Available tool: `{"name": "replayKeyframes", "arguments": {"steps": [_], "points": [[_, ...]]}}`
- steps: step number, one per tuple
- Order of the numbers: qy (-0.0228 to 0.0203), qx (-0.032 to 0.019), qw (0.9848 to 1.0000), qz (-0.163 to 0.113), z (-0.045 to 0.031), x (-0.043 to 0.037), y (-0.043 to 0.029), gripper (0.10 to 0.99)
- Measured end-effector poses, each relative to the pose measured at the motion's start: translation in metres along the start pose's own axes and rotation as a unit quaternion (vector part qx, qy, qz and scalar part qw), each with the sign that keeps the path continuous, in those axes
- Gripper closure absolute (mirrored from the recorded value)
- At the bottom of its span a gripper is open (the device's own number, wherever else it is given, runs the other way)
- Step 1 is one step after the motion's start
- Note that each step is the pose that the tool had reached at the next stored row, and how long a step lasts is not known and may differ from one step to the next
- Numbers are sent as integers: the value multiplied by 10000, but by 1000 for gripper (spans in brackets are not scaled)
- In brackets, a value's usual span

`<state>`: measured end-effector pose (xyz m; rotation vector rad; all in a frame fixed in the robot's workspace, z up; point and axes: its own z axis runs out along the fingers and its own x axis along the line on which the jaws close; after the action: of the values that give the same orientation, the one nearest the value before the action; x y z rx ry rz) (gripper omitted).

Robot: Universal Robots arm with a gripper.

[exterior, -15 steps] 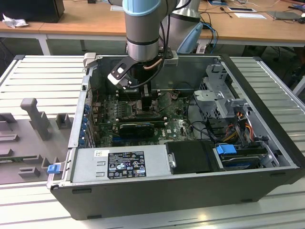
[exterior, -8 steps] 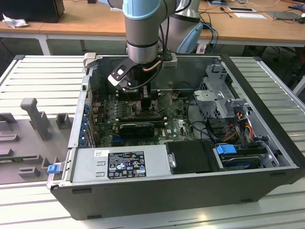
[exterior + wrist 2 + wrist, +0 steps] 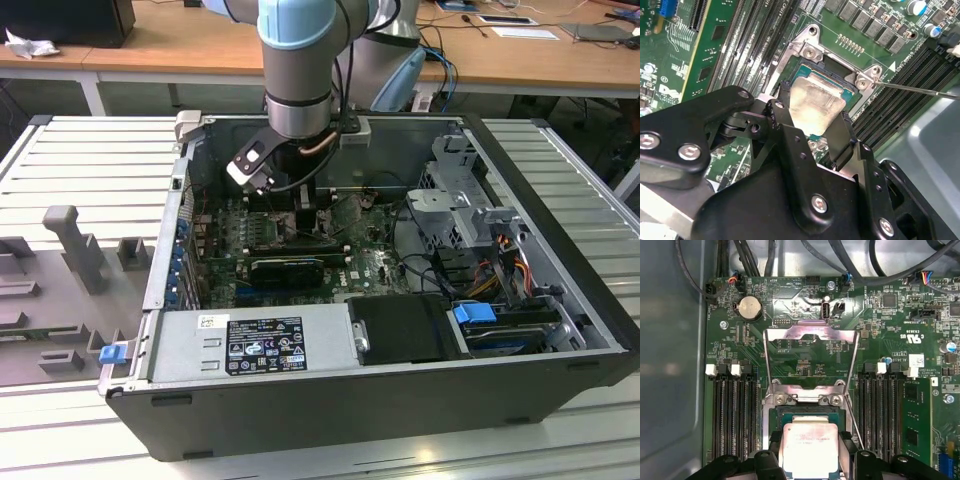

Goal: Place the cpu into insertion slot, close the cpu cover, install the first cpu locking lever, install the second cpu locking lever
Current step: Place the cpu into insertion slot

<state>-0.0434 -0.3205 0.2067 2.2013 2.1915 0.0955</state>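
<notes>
**Chip over its slot**

The hand (image 3: pixel 814 105) is clamped on the cpu (image 3: pixel 810 447), a finger on each side. The insertion slot (image 3: pixel 805 413) lies just under it. Past the hand, the cpu cover (image 3: pixel 810 333) stands open. A tilted chip could bend the slot's tiny pins.

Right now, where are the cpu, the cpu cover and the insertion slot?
cpu (image 3: pixel 809 447): first wrist view, middle of its metal top.
cpu cover (image 3: pixel 790 332): first wrist view, bar opposite its hinge.
insertion slot (image 3: pixel 812 411): first wrist view, dark frame edge.
</notes>
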Motion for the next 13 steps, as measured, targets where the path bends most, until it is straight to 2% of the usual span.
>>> {"name": "replayKeyframes", "arguments": {"steps": [8, 13], "points": [[0, 0, 10000, 13, 49, 14, 1, 561], [-1, 0, 10000, 13, 53, 14, 1, 561]]}}
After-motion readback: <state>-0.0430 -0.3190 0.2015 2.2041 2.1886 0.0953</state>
